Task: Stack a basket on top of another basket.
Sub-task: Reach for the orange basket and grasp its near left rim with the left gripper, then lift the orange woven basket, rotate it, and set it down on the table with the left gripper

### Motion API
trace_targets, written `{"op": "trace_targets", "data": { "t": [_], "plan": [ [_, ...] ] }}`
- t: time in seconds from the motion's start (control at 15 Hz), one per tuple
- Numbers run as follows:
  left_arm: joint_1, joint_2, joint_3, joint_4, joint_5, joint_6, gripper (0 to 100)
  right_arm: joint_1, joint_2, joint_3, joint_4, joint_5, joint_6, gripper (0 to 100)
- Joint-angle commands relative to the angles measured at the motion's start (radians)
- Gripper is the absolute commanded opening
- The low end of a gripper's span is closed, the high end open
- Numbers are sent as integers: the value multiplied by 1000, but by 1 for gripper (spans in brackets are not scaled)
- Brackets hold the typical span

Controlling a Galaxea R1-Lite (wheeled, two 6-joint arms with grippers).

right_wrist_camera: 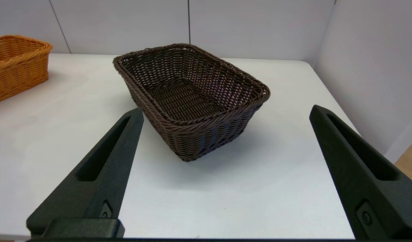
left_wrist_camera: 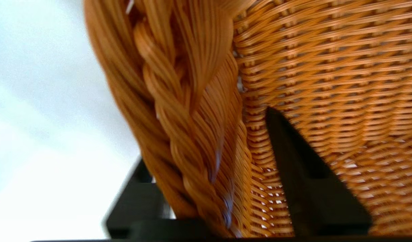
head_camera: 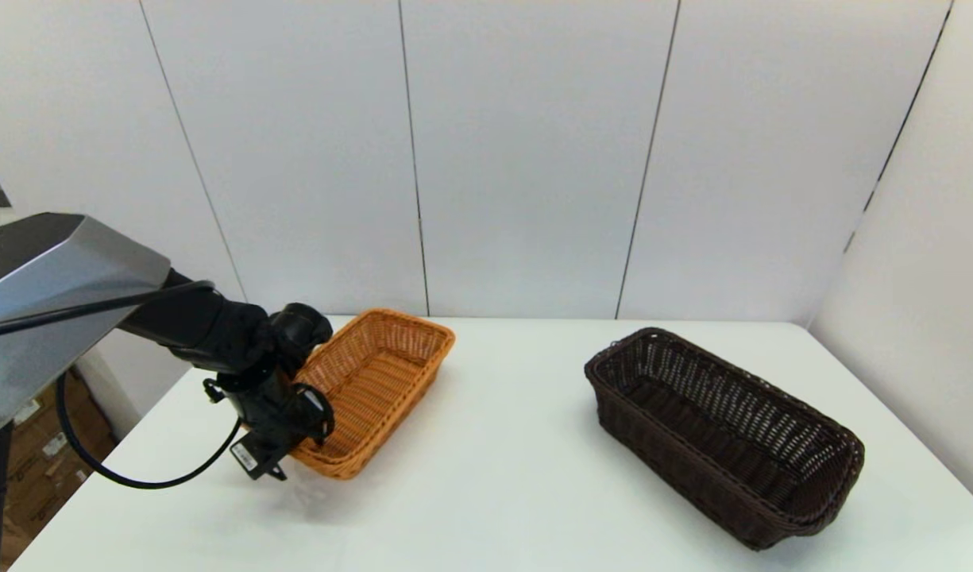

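Note:
The orange-tan basket [head_camera: 375,373] lies at the table's left. My left gripper [head_camera: 295,433] is closing on its braided rim [left_wrist_camera: 179,111] at the near left corner; one finger [left_wrist_camera: 293,161] is inside the basket, the other outside. The dark brown basket [head_camera: 724,437] rests alone on the right side of the table. In the right wrist view, my right gripper [right_wrist_camera: 226,109] is open, short of the dark basket [right_wrist_camera: 189,97] and touching nothing; the orange-tan basket [right_wrist_camera: 14,60] shows far off. The right arm is outside the head view.
The white table [head_camera: 494,477] spans a wide bare gap between the two baskets. White wall panels close off the back and right side. Cardboard boxes [head_camera: 37,453] sit on the floor beyond the table's left edge.

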Motion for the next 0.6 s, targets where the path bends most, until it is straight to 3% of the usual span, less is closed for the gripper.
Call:
{"op": "trace_targets", "data": {
  "t": [0.07,0.6],
  "plan": [
    [1,6,0,2,-3,-7,0,0,1,0,0,1,-1,100],
    [7,-40,2,2,-48,-2,0,0,1,2,0,1,-1,100]
  ]
}}
